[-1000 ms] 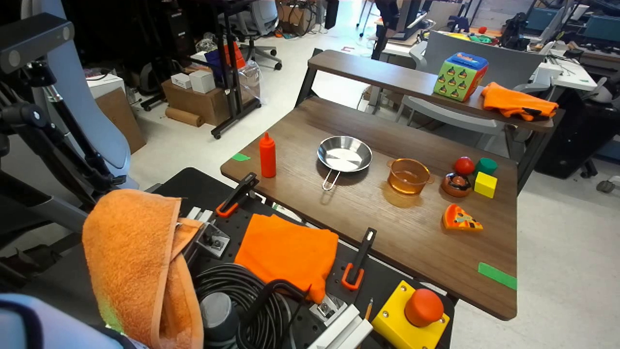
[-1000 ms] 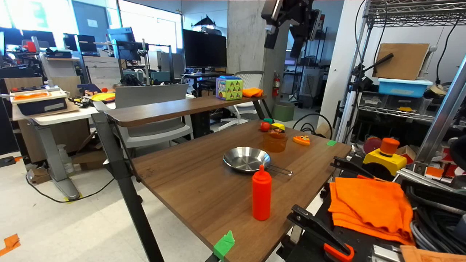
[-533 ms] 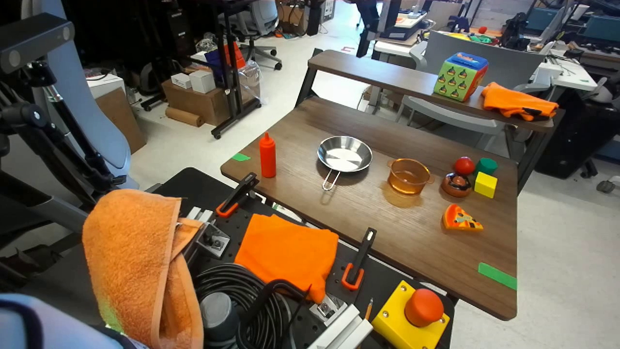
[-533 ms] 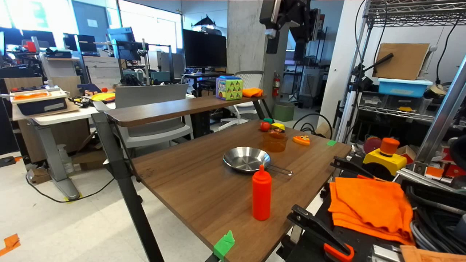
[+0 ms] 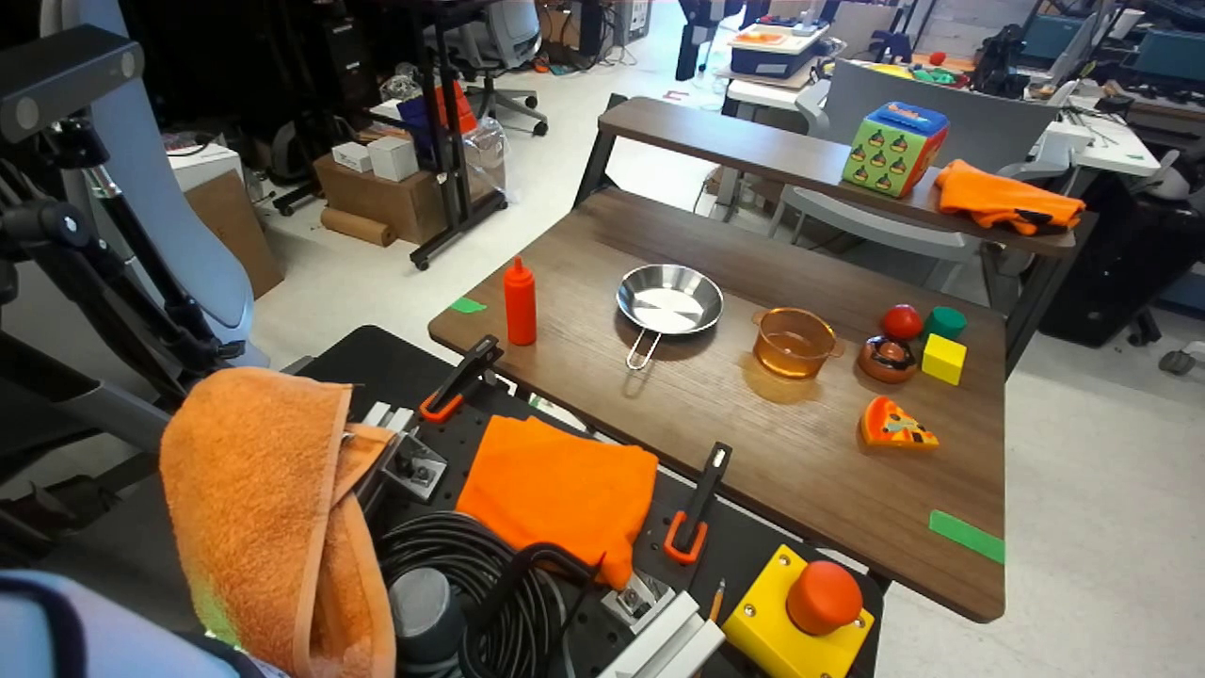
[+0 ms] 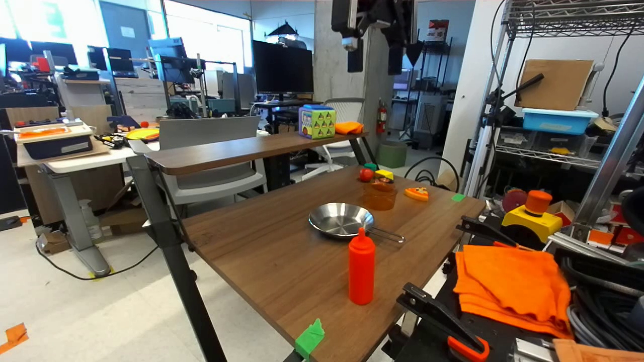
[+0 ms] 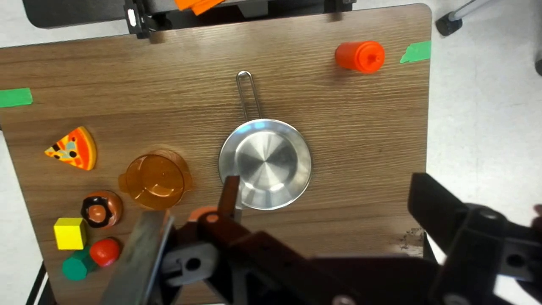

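Note:
High above the wooden table (image 5: 602, 254) hangs my gripper (image 6: 375, 63), its fingers wide apart and nothing between them. In the wrist view the gripper (image 7: 326, 182) looks down on the tabletop, and one finger covers part of the steel pan's rim. That pan (image 7: 265, 148) lies mid-table, handle toward the black bench. A red squeeze bottle (image 7: 364, 57) stands upright near a corner. Beside the pan is an amber pot (image 7: 156, 178). Farther along are a toy pizza slice (image 7: 76, 148), a doughnut (image 7: 112, 207), a yellow block (image 7: 70, 234), a tomato (image 7: 105, 251) and a green block (image 7: 77, 266).
A raised shelf (image 5: 725, 141) along the back carries a colourful toy cube (image 5: 894, 151) and an orange cloth (image 5: 1007, 198). On the black bench are clamps (image 5: 697, 508), a folded orange cloth (image 5: 565, 490) and a red-topped yellow button box (image 5: 800, 621).
My gripper has shifted left in both exterior views, and its fingers now hang more nearly level with each other. The things on the table stay where they were.

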